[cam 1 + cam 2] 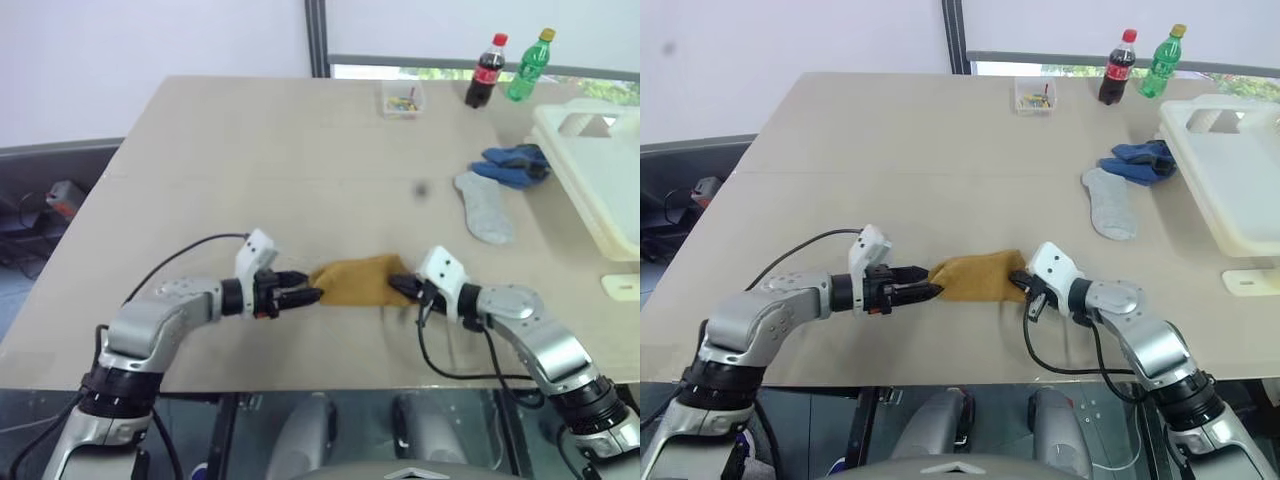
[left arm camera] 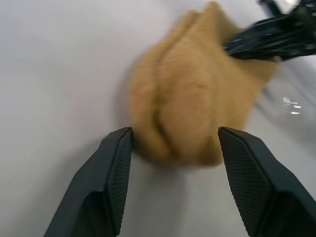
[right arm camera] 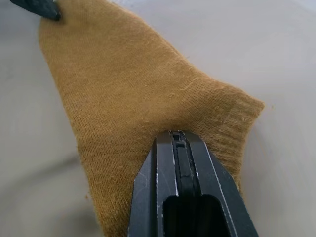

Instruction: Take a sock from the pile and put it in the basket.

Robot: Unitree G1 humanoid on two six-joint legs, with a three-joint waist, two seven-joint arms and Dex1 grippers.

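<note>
basket (image 1: 590, 190) cut off at edge

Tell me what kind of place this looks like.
Probably an office or lab room set up for testing: a large plain table by a window, two drink bottles, and cables with a device on the floor.

I am counting three socks: one mustard (image 1: 352, 281), one grey (image 1: 484, 207), one blue (image 1: 514, 164). I am counting two bottles: cola (image 1: 485, 71) and green (image 1: 529, 66). One basket (image 1: 600, 175), one clear box (image 1: 402, 98).
</note>
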